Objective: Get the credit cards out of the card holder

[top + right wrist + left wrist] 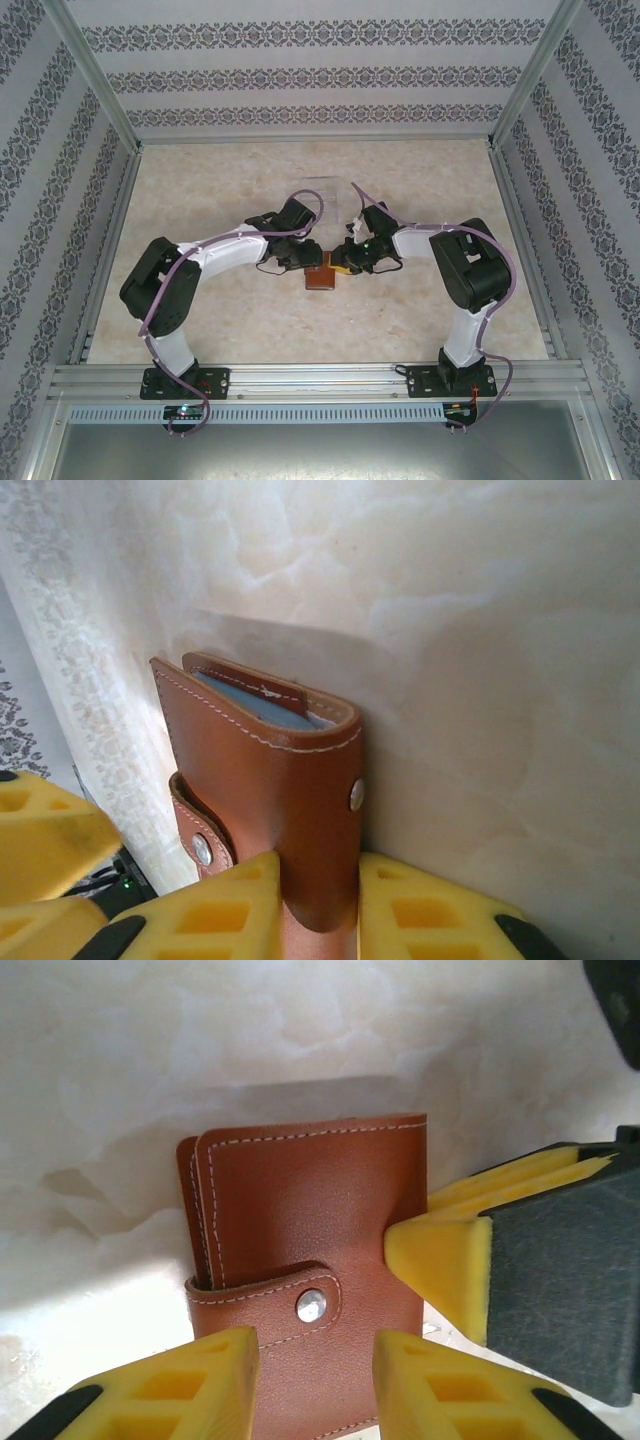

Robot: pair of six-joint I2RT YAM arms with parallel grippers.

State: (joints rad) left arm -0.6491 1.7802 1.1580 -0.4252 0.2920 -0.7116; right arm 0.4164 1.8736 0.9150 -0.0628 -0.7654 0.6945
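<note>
**Clamped at the Right Edge, Folded Shut**

Nearer than the card holder (322,279), bending inward toward it from either side: the left arm (200,262) and the right arm (468,268). At the card holder's left, over its strap end: the left gripper (313,1370), yellow fingers (185,1385) spread apart, brown leather showing in the gap. Touching the leather or just above it, impossible to tell. At the card holder's right edge: the right gripper (318,880), closed on the folded leather, a finger on either side.

Midway between the two wrists, face up over the pale marbled table (300,1030): the card holder itself, folded shut. Resting on the table or raised a little, unclear. Across its front, the strap tab (250,1295) with a silver snap (311,1306). Inside its open end, a blue-grey sliver (245,702); card or pocket lining, impossible to tell.

Beyond the card holder and apart from it: a faint clear tray (318,185). Farther still beyond the card holder: the patterned back wall (320,75).
</note>
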